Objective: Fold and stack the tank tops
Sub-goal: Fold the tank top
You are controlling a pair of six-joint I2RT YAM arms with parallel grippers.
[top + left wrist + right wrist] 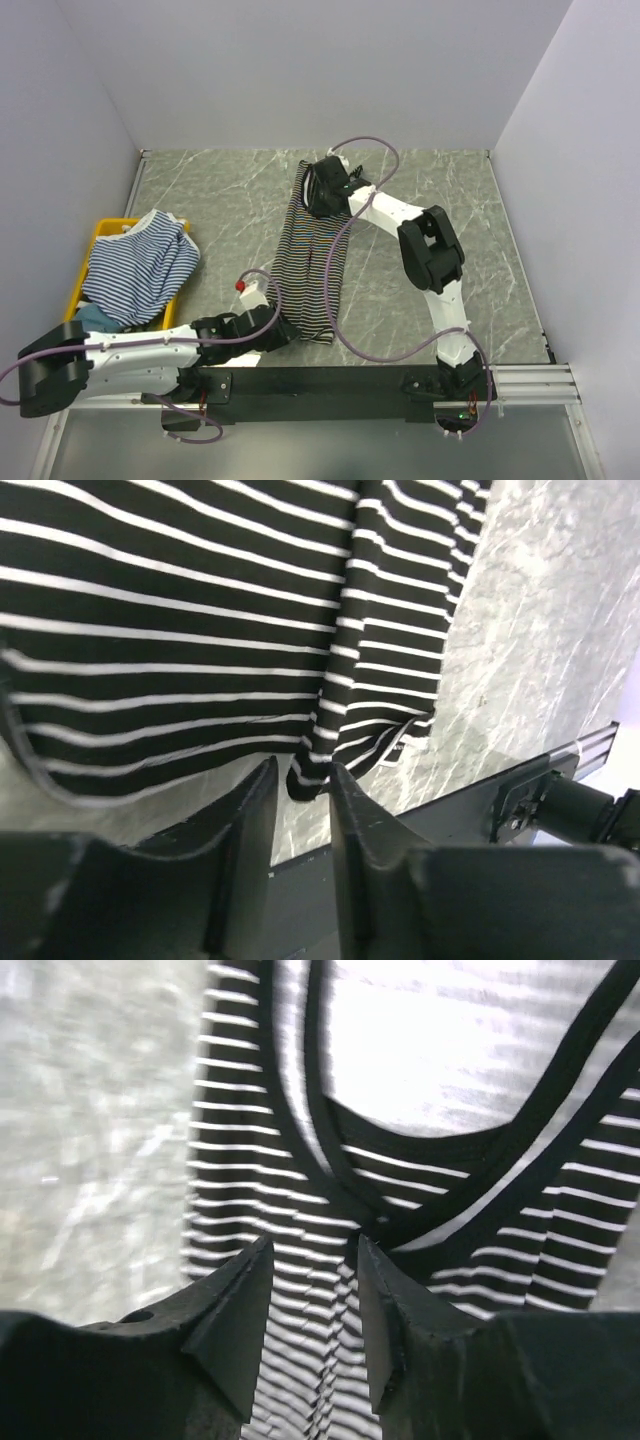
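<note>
My left fingers (262, 790) stand half parted at the hem and my right fingers (255, 1270) likewise over the neckline, neither gripping. I should lift both straight up so that no fold drags open. The black-and-white tank top (312, 265), black-trimmed, lies as 1 long narrow strip on the bench (480, 230), right of the yellow crate (105, 226).

Two striped tank tops are showing: one black-and-white tank top (312, 262) lying on the one tabletop (220, 200), and one blue-and-white tank top (138, 265) sitting in the one yellow bin (104, 228). Two pincers are showing: the left pincer (300, 772) and the right pincer (315, 1248).
</note>
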